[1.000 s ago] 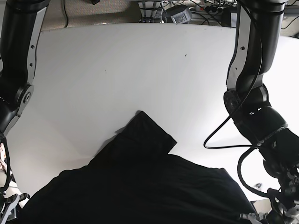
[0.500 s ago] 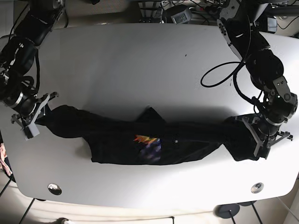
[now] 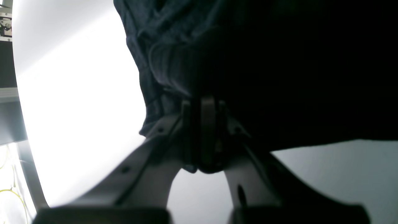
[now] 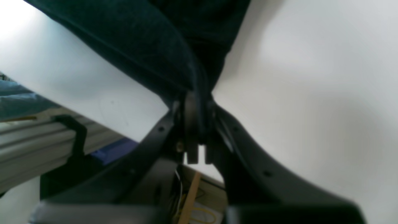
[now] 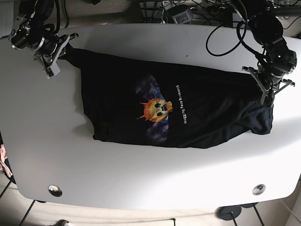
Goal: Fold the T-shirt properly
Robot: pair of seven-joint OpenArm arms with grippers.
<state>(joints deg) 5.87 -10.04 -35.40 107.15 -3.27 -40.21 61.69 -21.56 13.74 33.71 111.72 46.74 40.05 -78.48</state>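
One black T-shirt [image 5: 188,110] lies spread across the far half of my white desk [image 5: 141,174], stretched from the far corner on the base view's left to the edge on its right. Its printed side faces up: one orange-and-yellow face graphic [image 5: 157,108] on a bluish patch sits near the middle of the cloth, with one line of white lettering [image 5: 181,104] running beside it. The part of the shirt nearer the base view's left lies fairly flat, while the end on that view's right is bunched, with a fold of cloth drooping toward the desk edge.

I have two grippers on it, one at each end. My right gripper [image 5: 60,51] is clamped on the shirt's corner at the far left of the base view; in the right wrist view the dark cloth [image 4: 161,49] is drawn into a tight ridge between the closed jaws, with bare desk to either side. My left gripper [image 5: 263,89] is closed on the opposite end, at the base view's right edge; in the left wrist view a wad of rumpled dark cloth [image 3: 161,62] is pinched between the jaws and fills most of the frame above them.

Two round fittings [image 5: 55,190] sit in the near corners of the desk. Cables [image 5: 221,44] trail over its far right part.
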